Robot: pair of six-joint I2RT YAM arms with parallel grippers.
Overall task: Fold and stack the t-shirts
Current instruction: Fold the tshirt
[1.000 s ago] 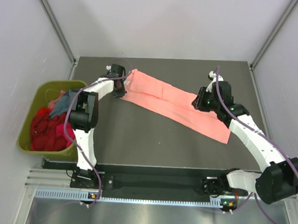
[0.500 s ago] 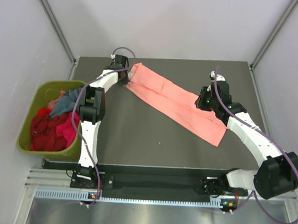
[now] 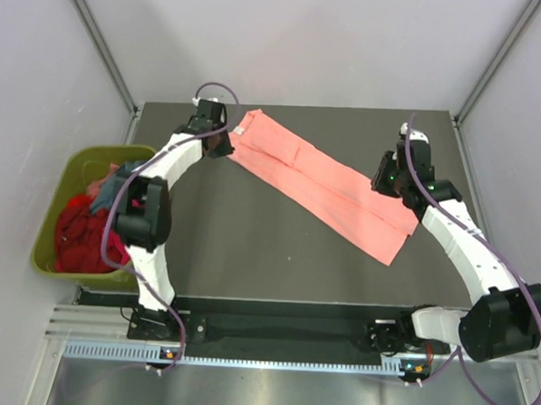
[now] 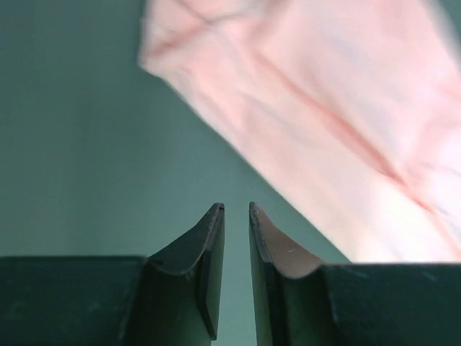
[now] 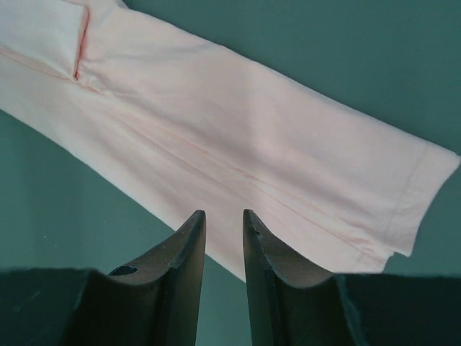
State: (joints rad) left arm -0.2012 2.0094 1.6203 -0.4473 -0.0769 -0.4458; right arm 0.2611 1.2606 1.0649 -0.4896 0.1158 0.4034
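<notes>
A salmon-pink t-shirt, folded into a long strip, lies flat and slants from the back left to the right middle of the dark table. My left gripper sits just off its back-left end. In the left wrist view, that gripper is open a narrow way with only bare table in the gap, and the shirt lies ahead to the right. My right gripper hovers by the strip's right part. Seen from the right wrist, it stands open over the shirt, holding nothing. Red and teal t-shirts lie in the bin.
An olive-green bin stands off the table's left edge, beside the left arm. Grey walls close in the left, back and right sides. The arm bases and a metal rail run along the near edge.
The left gripper closed on the shirt's back-left end, then let go and opened. The right gripper moved right and toward the back. The strip's near end swung slightly leftward.
</notes>
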